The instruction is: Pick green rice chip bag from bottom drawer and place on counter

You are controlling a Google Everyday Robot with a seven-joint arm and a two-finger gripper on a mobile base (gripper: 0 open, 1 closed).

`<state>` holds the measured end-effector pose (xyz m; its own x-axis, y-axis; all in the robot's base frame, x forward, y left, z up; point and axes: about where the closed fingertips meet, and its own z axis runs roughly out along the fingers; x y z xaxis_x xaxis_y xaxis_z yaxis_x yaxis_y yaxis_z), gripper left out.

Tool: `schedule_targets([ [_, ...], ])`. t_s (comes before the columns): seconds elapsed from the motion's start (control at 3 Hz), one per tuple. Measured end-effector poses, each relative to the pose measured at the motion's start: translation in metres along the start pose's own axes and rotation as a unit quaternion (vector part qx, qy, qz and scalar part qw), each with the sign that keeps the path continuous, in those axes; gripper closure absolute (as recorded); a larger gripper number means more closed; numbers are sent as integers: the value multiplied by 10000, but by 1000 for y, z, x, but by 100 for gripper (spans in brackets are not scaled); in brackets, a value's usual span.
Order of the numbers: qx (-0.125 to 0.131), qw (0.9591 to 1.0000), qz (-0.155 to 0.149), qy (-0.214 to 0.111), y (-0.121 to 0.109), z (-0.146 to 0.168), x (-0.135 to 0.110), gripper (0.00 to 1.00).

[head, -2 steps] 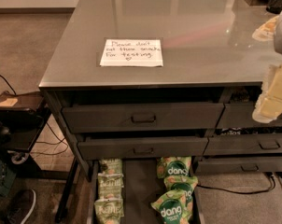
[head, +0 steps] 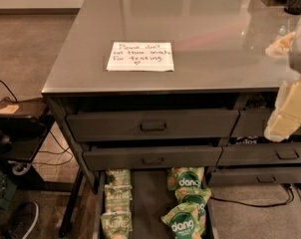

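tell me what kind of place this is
Probably an office or lab snack area used for robot testing: a handwritten note on the counter mentions snacks for testing, the open bottom drawer holds snack bags, and the end effector hangs at the right edge.

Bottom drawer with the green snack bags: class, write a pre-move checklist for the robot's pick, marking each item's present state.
Wide dark grey metal bottom drawer pulled open: ok.
Bright green puffy rice chip bags uncovered, right side: ok.
Paler olive bags lying apart, left side: ok.
Glossy grey counter has bare room beside white paper note: ok.
Cream-coloured gripper over the bags: not ok, at right edge beside upper drawers.
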<state>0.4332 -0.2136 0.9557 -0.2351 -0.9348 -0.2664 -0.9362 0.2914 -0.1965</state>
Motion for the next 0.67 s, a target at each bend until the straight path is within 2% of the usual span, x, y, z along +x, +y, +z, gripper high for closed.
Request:
schedule_targets([
  [0.33,-367,9977,235,-524,21,46,8,0],
  [0.67,-679,9891,617,-1147,47,116,24,0],
])
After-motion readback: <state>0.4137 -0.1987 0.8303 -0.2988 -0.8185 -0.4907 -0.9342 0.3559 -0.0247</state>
